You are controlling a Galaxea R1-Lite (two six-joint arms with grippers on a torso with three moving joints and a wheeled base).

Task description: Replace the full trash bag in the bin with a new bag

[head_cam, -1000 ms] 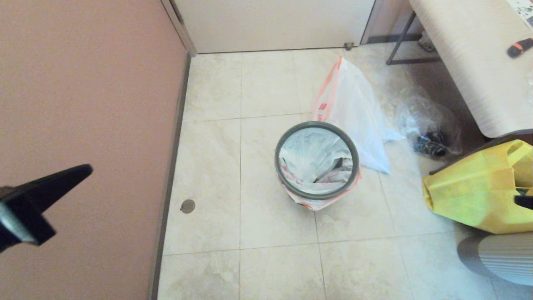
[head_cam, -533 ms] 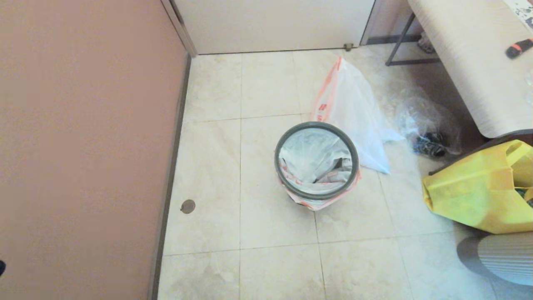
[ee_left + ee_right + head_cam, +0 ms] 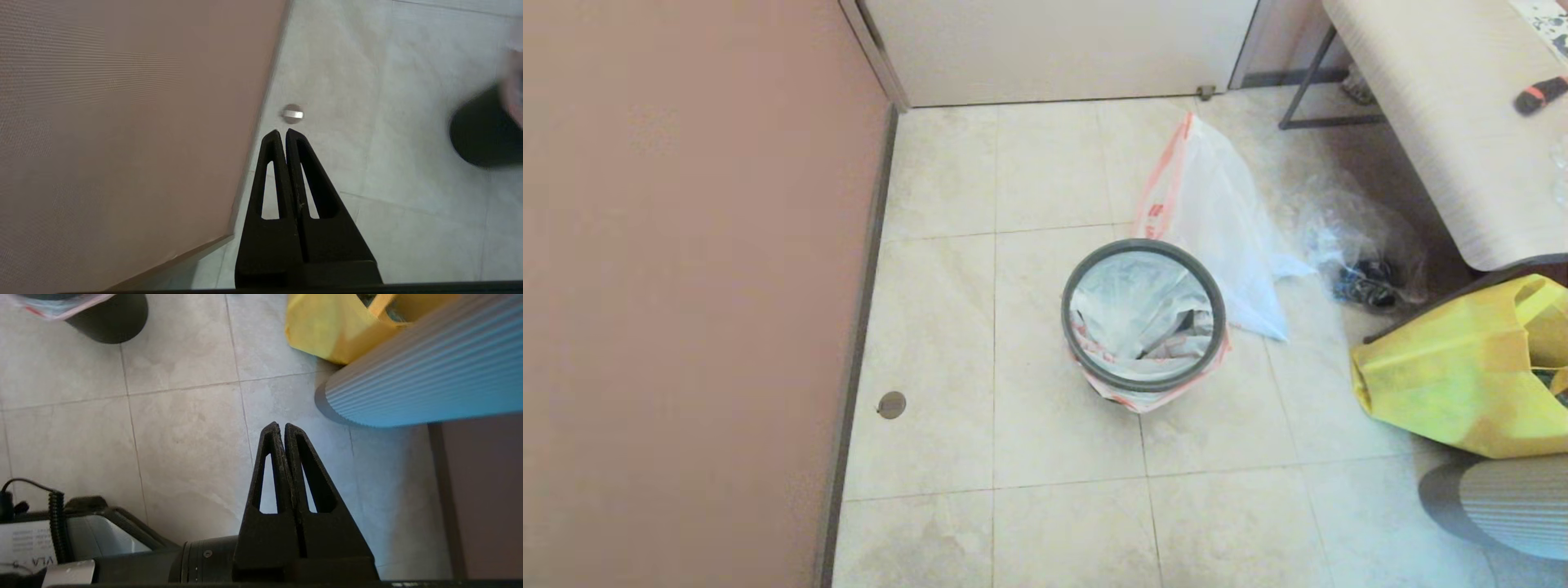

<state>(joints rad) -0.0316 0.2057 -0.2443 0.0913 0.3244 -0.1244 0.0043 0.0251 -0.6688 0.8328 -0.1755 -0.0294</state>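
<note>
Both arms sit low and out of the head view. Left gripper (image 3: 282, 131) has its fingers pressed together on nothing and hangs over the floor by the wall's baseboard, a small round metal floor plug (image 3: 292, 114) just past its tips. Right gripper (image 3: 282, 424) is likewise pinched closed and empty over bare floor tile (image 3: 184, 428), with a grey ribbed cylinder (image 3: 421, 375) close on one side.

The bin (image 3: 1143, 327) stands mid-floor, its grey rim ring (image 3: 1068, 314) seated on top and the new bag (image 3: 1135, 314) lining it, pink-edged hem folded out under the ring. By my read the swap looks essentially done.

Risks:
- Hem hangs unevenly at the front, and a dark patch shows low inside. If the ring is not seated all round, the liner could slip in under load.
- The bin is light, so any arm sweep could tip it.
- The right arm is tight to the ribbed cylinder and yellow fabric tote (image 3: 1454, 376); a snag there is plausible.

The full trash bag (image 3: 1217, 220) slumps just behind the bin, touching it or nearly. A clear bag with dark items (image 3: 1364, 245) lies to its right.

The floor is pale glossy tile with grout lines, probably slick. There is a pinkish wall (image 3: 686, 245) on the left, a white door (image 3: 1054, 49) at the far end and a bench (image 3: 1445, 122) far right.
</note>
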